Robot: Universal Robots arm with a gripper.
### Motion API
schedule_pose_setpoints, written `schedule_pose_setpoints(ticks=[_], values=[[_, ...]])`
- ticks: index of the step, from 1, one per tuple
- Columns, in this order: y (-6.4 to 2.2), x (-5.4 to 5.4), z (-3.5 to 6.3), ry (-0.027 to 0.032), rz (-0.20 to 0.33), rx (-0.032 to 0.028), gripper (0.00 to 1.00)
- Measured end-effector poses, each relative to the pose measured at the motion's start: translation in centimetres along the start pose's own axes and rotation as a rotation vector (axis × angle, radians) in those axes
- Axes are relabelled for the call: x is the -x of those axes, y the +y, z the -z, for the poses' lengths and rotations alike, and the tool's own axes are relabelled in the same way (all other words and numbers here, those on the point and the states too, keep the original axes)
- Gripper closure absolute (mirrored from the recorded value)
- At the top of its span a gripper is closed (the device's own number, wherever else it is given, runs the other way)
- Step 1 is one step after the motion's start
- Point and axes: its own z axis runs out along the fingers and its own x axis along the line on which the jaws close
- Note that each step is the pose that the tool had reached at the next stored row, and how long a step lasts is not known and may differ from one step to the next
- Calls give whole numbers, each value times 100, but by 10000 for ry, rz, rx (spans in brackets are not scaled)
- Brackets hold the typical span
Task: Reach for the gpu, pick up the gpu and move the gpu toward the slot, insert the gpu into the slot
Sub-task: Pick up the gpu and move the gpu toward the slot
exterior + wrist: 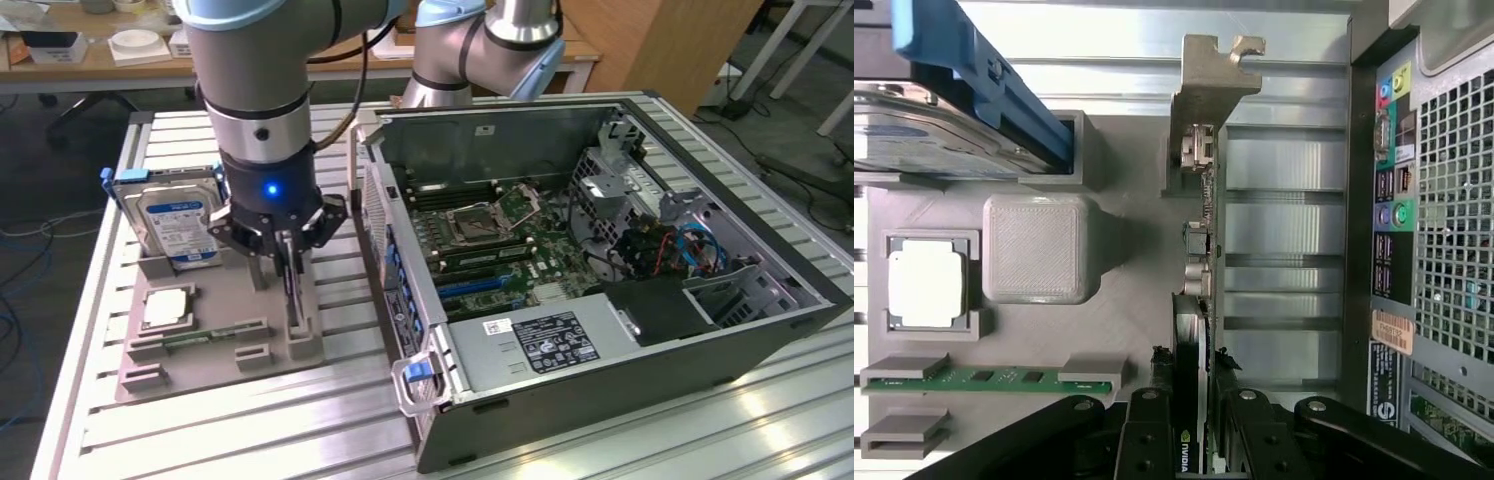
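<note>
Gripper (286, 275) of the arm stands straight down over the gray holder (214, 372). Its 2 fingers (1150, 425) are clamped on the gpu (1199, 265), 1 on each flat face, with no gap that we can see.

In the wrist view we see the card only on its thin edge. The end near the fingers is covered by them and cut off by the picture border. In the exterior view the fingers hide most of the card, and only a dark narrow strip shows under them.

The gpu stands on its long edge in the holder. Its long axis runs parallel to the rear panel of the computer case (641, 385), and the silvery bracket (1206, 95) is the end far from the fingers. The card sits directly between the 2 fingers and reaches out past them toward that bracket end.

On the motherboard (534, 245) we cannot tell which dark strip is the slot.
</note>
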Motion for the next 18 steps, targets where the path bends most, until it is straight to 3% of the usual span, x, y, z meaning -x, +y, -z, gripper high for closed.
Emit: schedule_pose_setpoints(ticks=[6, 18], values=[[8, 0, 170, 0, 0, 0, 74], [33, -1, 711, 0, 1, -9, 74]])
